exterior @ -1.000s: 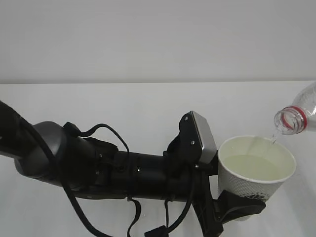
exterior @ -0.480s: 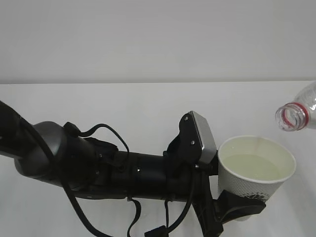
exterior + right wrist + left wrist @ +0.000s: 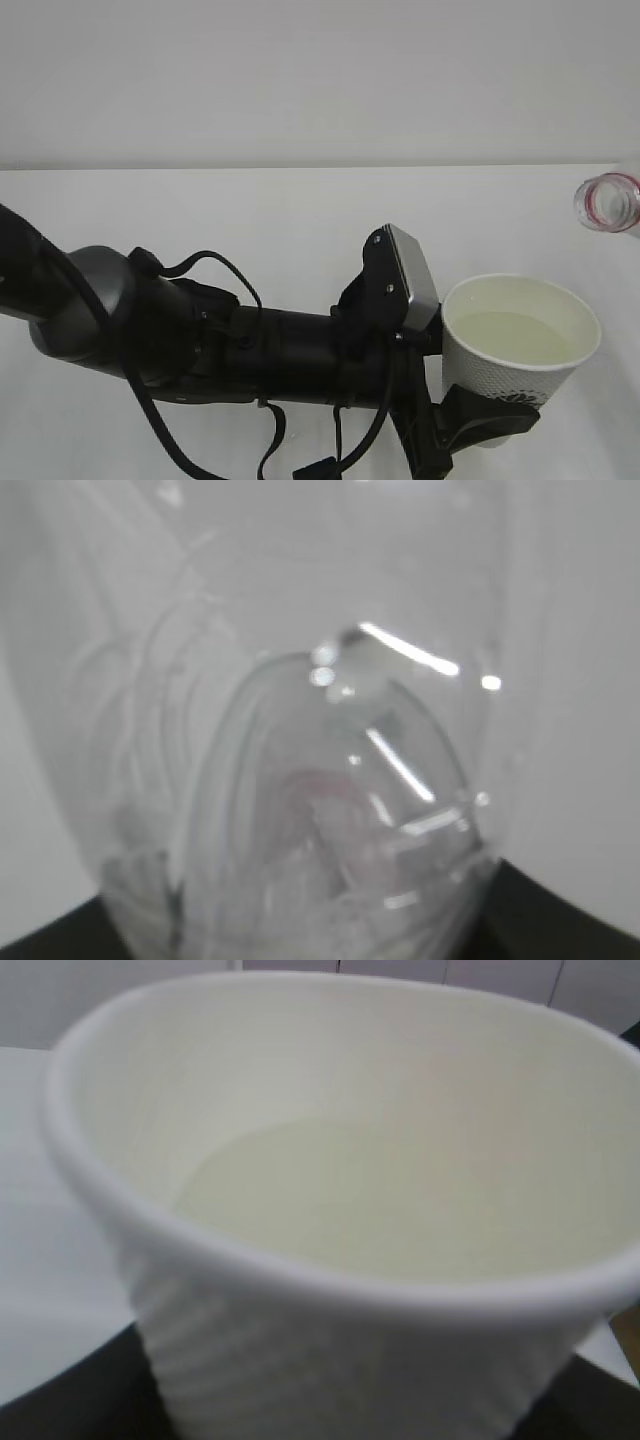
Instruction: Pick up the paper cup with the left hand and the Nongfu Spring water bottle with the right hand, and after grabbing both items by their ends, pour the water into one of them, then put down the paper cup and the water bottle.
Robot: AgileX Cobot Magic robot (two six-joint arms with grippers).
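The white paper cup [image 3: 520, 345] is upright at the lower right, with my left gripper [image 3: 487, 420] shut on its lower end. Pale, faintly yellowish water [image 3: 512, 336] fills its lower part. In the left wrist view the paper cup [image 3: 330, 1360] fills the frame, with water [image 3: 380, 1200] inside and a dark finger [image 3: 60, 1405] at the corner. The Nongfu Spring water bottle's open mouth and red neck ring [image 3: 610, 203] show at the right edge, above and to the right of the cup. My right gripper [image 3: 310, 950] is shut on the clear bottle [image 3: 320, 730], which fills that view.
My left arm [image 3: 200, 340], black with cables and a grey block [image 3: 410, 280], lies across the lower left of the white table [image 3: 300, 210]. A pale wall stands behind the table's far edge.
The bottle's mouth has lifted up and to the right, away from the cup's rim, and the thin stream of water has stopped. The cup and left arm have not moved.
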